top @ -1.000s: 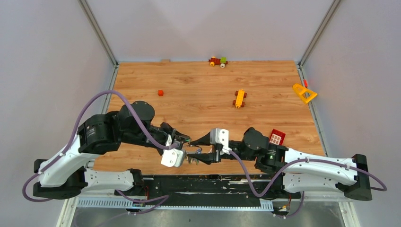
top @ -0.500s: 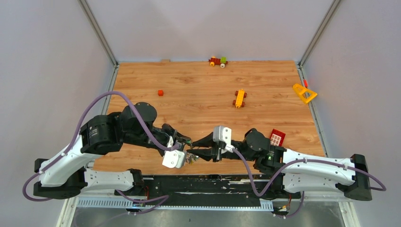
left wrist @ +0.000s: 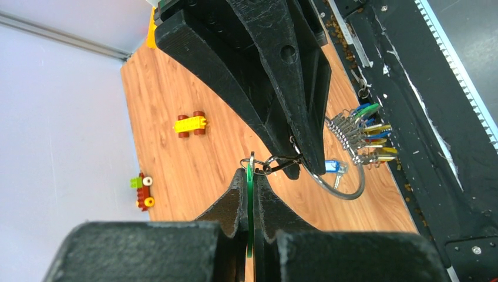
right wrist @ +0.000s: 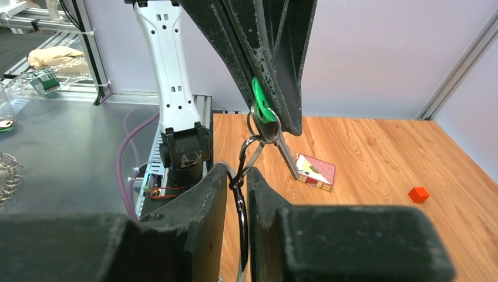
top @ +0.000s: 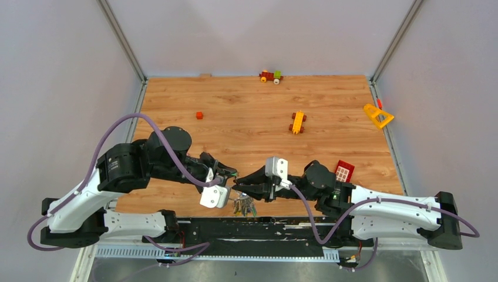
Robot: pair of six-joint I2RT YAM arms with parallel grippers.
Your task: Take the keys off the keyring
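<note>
The left fingers (left wrist: 230, 205) are clamping a green-tagged key (left wrist: 249, 217) flat between them. The right fingers (right wrist: 208, 202) are closing around the keyring (left wrist: 346, 198) wire right beside it, and a small ring is joining that key to the loop. The two arms are meeting tip to tip above the near edge of the desk (top: 246, 117). The other keys (left wrist: 364, 138) are hanging in a bunch from the loop.

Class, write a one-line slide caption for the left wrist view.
Left gripper pinches a green-tagged key while right gripper closes around the silver wire keyring.
</note>
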